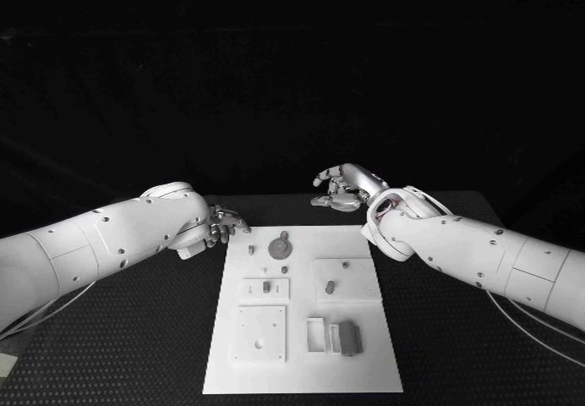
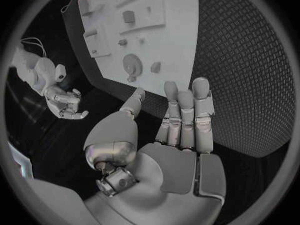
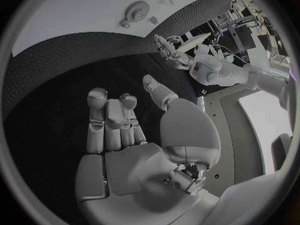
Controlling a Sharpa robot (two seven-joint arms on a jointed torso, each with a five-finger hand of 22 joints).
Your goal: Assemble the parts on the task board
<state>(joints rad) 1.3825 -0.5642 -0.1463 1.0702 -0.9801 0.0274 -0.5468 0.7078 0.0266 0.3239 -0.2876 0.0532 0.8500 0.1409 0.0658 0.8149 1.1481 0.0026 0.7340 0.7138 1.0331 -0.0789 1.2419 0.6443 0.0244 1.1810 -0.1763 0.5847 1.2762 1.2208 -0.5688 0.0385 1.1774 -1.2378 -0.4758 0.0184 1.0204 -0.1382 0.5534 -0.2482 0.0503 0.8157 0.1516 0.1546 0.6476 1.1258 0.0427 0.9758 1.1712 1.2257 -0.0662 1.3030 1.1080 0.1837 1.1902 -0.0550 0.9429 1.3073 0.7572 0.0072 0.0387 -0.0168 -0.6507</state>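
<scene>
1. Head view: white task board is lying centre-table, small grey parts sitting toward its twelve-o'clock end.
2. Left hand is hovering at ten o'clock, right hand at one; both part open, holding nothing.
3. Parts are looking light, rigid, slippery; pinching their sides seems best.

The left hand is half hidden behind its own forearm in the head view. The small parts on the task board are too small to identify; a few might be pegs. The board's near edge is cut off in the left wrist view.
</scene>
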